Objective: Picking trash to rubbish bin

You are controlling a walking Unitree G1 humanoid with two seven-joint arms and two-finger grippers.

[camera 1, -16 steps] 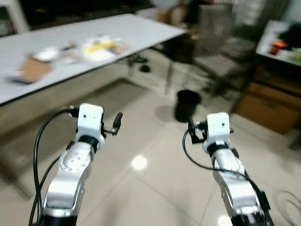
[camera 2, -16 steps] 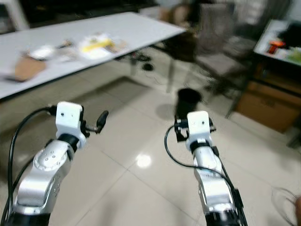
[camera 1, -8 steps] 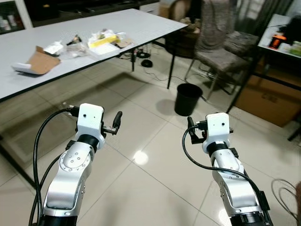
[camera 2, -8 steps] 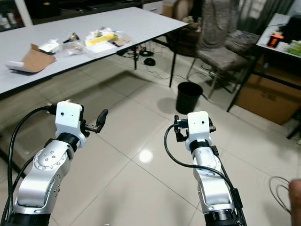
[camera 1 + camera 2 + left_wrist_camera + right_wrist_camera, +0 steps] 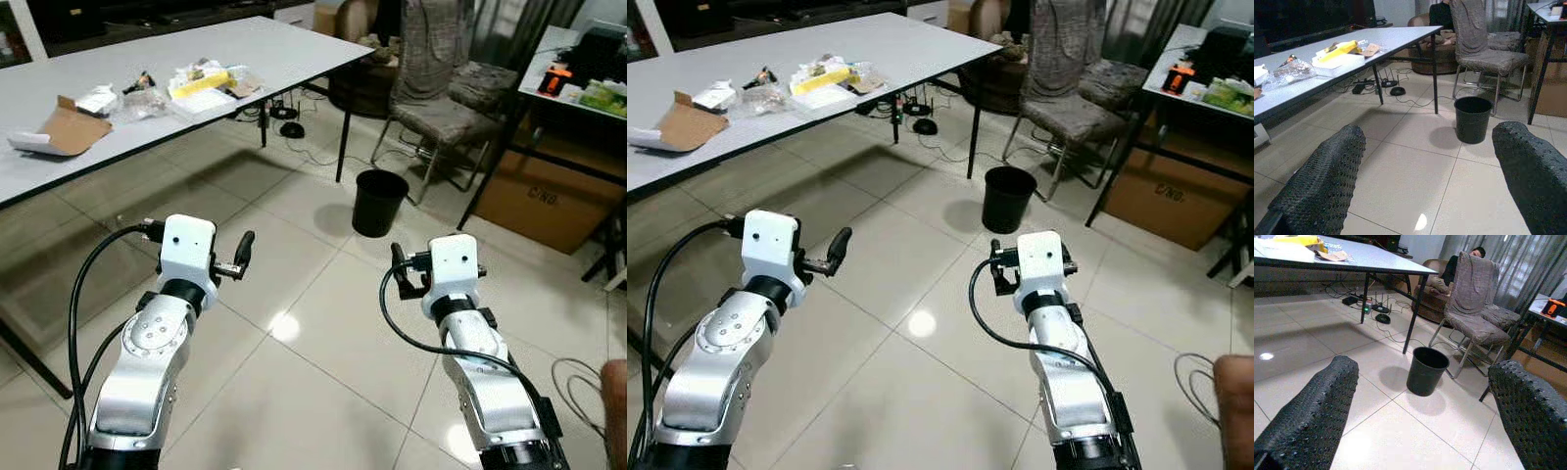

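A black rubbish bin (image 5: 380, 202) stands on the tiled floor ahead, just past the corner of a long white table (image 5: 294, 47). On that table lie a yellow packet among wrappers (image 5: 206, 80) and a torn cardboard piece (image 5: 61, 127). My left gripper (image 5: 245, 249) and right gripper (image 5: 397, 264) are held up side by side over bare floor, well short of the bin. In the left wrist view the fingers (image 5: 1322, 181) stand wide apart with the bin (image 5: 1472, 119) between them. The right wrist view shows its fingers (image 5: 1312, 416) likewise spread and empty.
A cloth-draped chair (image 5: 441, 98) stands behind the bin. To the right, a cardboard box (image 5: 534, 201) sits under a desk. Cables (image 5: 284, 127) lie under the table and a wire loop (image 5: 578, 377) on the floor at lower right. A person reclines on a sofa (image 5: 1459, 264).
The view was blurred a second ago and is sharp now; the whole picture shifted slightly, so the camera moved. Both arms moved along with it, keeping much the same pose in view.
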